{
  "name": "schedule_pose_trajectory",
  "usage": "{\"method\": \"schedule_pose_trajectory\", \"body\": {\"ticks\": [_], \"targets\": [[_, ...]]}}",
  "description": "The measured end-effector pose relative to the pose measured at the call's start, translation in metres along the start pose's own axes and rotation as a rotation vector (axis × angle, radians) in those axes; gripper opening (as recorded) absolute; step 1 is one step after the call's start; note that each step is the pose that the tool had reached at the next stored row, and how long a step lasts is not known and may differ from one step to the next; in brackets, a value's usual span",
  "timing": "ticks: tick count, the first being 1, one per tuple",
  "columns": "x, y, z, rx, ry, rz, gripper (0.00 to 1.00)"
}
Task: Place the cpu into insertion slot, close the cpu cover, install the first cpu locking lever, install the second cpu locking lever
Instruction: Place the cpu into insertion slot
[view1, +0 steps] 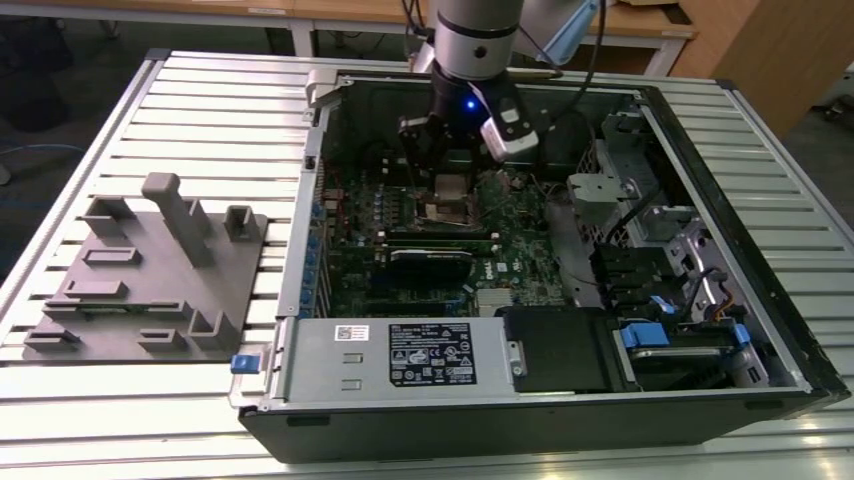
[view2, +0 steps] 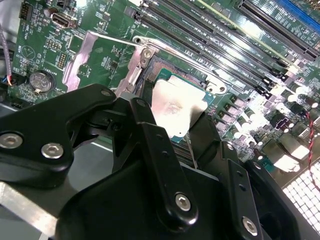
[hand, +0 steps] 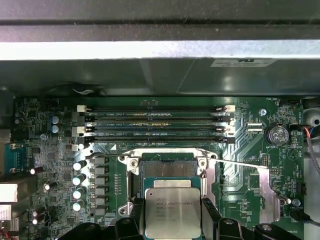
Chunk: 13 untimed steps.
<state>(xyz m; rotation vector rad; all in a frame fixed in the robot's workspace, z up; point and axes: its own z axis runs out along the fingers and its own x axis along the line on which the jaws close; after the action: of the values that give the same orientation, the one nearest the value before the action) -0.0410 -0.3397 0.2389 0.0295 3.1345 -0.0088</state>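
Slatted silver metal table (view1: 200, 100) carrying an open black computer tower case (view1: 561, 425) laid on its side. Grey moulded fixture block (view1: 147, 280) beside it, at the exterior view's left. Arm reaches down into the case.

Black two-finger pincer (hand: 172, 222) clenched on the small flat square cpu with a dull silvery-grey top (hand: 172, 207). Fingers (hand: 134, 220) pressed to two opposite edges, jaws only as wide as the chip. Same grip in the second wrist view: pincer (view2: 175, 127), cpu (view2: 177, 102). In the exterior view the pincer (view1: 461, 165) sits low over the green motherboard (view1: 354, 280).

Cpu overlaps the near part of the square, silvery-rimmed insertion slot (hand: 170, 169); dark far part of the slot uncovered. Seated or hovering: cannot tell. Thin wire locking lever (hand: 240, 163) swung out to one side of the slot.

Room: four long black memory slots (hand: 155, 125) just beyond the slot rim. Row of silver-topped capacitors (hand: 79, 180) near on one flank; round coin battery (hand: 276, 134) well apart on the other. Grey case wall (hand: 160, 50) past the memory slots.

Writing: faint print lines on the cpu top; black sticker (view1: 430, 353) with dense white print on the grey power supply box (view1: 320, 375).
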Motion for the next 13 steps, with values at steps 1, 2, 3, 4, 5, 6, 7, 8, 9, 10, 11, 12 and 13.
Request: {"method": "schedule_pose_trajectory", "body": {"ticks": [1, 2, 3, 4, 5, 6, 7, 8, 9, 10, 11, 12, 13], "targets": [[0.0001, 0.0000, 0.0007, 0.0001, -0.0005, 0.000, 0.54], [0.0002, 0.0000, 0.0015, 0.0002, -0.0012, 0.000, 0.54], [0.0002, 0.0000, 0.0024, 0.0003, -0.0019, 0.000, 0.54], [0.0003, 0.0000, 0.0033, 0.0004, -0.0025, 0.000, 0.54], [0.0005, 0.0000, 0.0042, 0.0007, -0.0032, 0.000, 0.54], [0.0006, 0.0000, 0.0051, 0.0008, -0.0038, 0.000, 0.54], [0.0009, 0.0000, 0.0060, 0.0008, -0.0048, 0.000, 0.54], [0.0012, 0.0000, 0.0071, 0.0008, -0.0052, 0.000, 0.54], [0.0014, 0.0000, 0.0081, 0.0008, -0.0055, 0.000, 0.54], [0.0016, 0.0000, 0.0089, 0.0008, -0.0056, 0.000, 0.54], [0.0019, 0.0000, 0.0099, 0.0008, -0.0057, 0.000, 0.54], [0.0021, 0.0000, 0.0108, 0.0007, -0.0057, 0.000, 0.54], [0.0024, 0.0000, 0.0119, 0.0008, -0.0057, 0.000, 0.54]]}}
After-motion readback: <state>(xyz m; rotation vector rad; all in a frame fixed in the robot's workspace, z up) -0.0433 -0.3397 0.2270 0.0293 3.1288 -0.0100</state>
